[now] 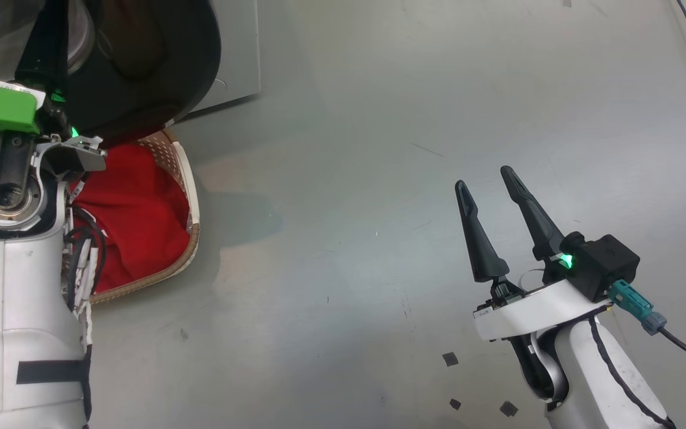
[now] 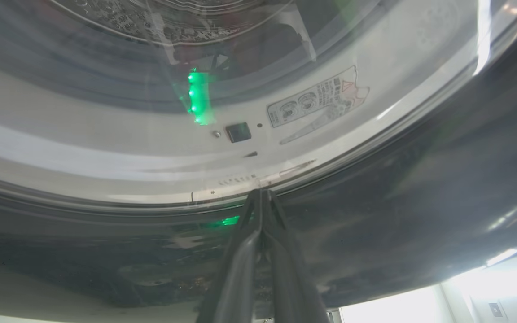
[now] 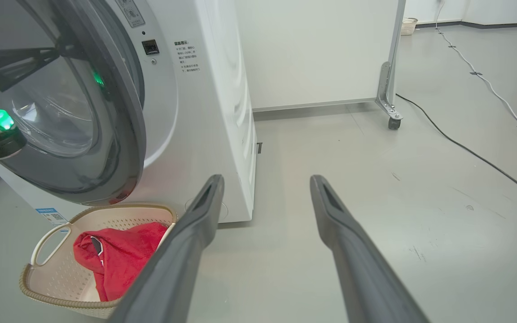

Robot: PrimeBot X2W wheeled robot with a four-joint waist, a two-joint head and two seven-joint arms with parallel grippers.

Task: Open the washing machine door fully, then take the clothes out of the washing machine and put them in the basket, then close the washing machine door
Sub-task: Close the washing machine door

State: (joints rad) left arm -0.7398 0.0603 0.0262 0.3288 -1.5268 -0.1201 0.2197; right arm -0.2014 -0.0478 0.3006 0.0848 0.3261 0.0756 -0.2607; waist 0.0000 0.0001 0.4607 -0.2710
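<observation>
The washer (image 3: 213,89) is standing at the upper left of the right wrist view, its door (image 3: 124,134) hanging partly open. Below it, at the lower left, the basket (image 3: 124,209) is holding the red clothes (image 3: 119,255). The left gripper (image 2: 260,197) is pointing pinched-shut tips at the door's rim; the right gripper (image 3: 265,184) is hovering wide open, empty.

It looked like a robotics test lab rather than a home, since the washing machine (image 3: 209,112) stood free on a bare grey floor (image 3: 375,215), a white partition (image 3: 317,54) on a caster (image 3: 393,122) stood behind it, and loose cables (image 3: 496,168) trailed across the open room.
</observation>
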